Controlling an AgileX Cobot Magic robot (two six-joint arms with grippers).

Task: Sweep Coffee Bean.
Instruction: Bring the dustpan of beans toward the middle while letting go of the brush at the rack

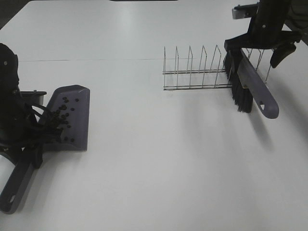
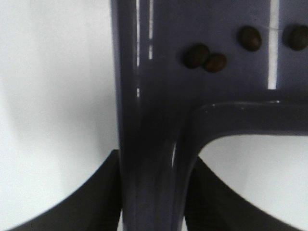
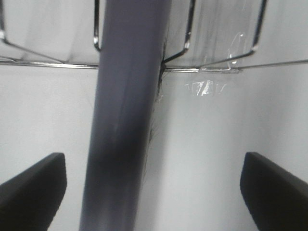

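The purple dustpan (image 1: 72, 118) lies on the white table at the left, with several coffee beans (image 1: 65, 113) inside it. My left gripper (image 1: 30, 144) is shut on the dustpan's handle. In the left wrist view, its fingers (image 2: 96, 202) press both sides of the handle (image 2: 154, 144), and beans (image 2: 204, 57) lie on the pan beyond. The purple brush (image 1: 255, 86) with black bristles (image 1: 240, 94) leans in the wire rack (image 1: 192, 67) at the right. My right gripper (image 1: 260, 45) is open above it. Its fingers (image 3: 33, 187) stand wide apart and clear of the brush handle (image 3: 125, 120).
The wire rack (image 3: 48, 53) has several upright dividers and stands at the back right. A piece of clear tape (image 3: 207, 86) holds its base to the table (image 1: 168, 159). The table's far edge runs along the top left.
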